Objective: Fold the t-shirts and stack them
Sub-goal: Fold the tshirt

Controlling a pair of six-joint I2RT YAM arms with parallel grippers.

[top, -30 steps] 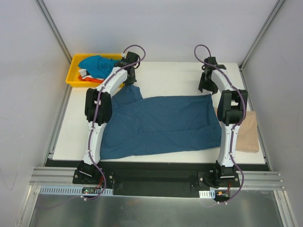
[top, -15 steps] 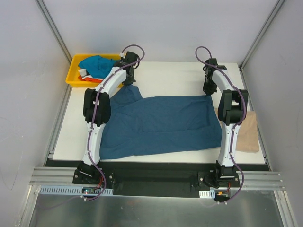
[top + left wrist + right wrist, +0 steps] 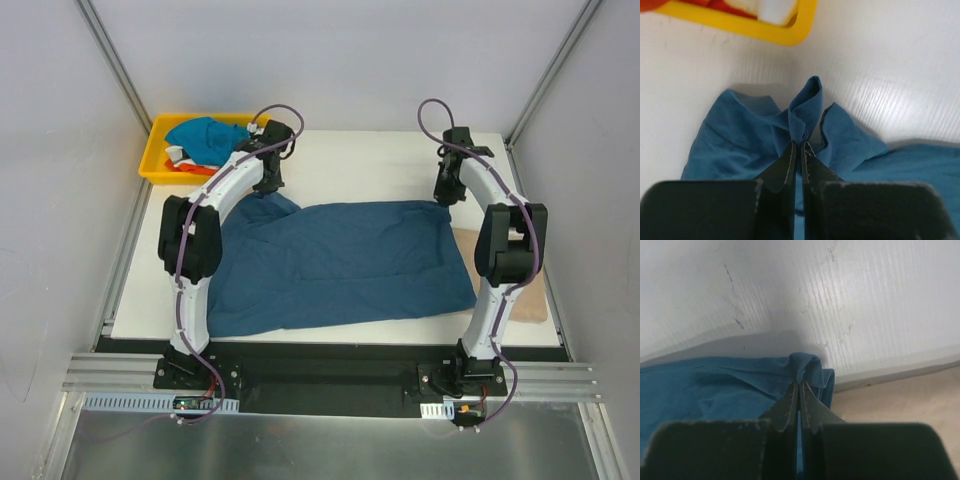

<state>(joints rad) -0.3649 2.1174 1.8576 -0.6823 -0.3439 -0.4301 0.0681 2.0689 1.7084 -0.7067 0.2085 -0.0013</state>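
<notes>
The teal shirt was spread flat across the middle of the surface. Its far edge was taken at both corners, apparently so that it could be lifted and folded towards the near edge in one even move. The far left corner, bunched into a ridge, was clamped between the closed fingers of the left gripper. The far right corner was pinched likewise in the right gripper, just beside the tan shirt. Other shirts were heaped in the tray, judged to be awaiting their turn. Both arms were stretched far forward, elbows raised, wrists tipped down onto the cloth.
</notes>
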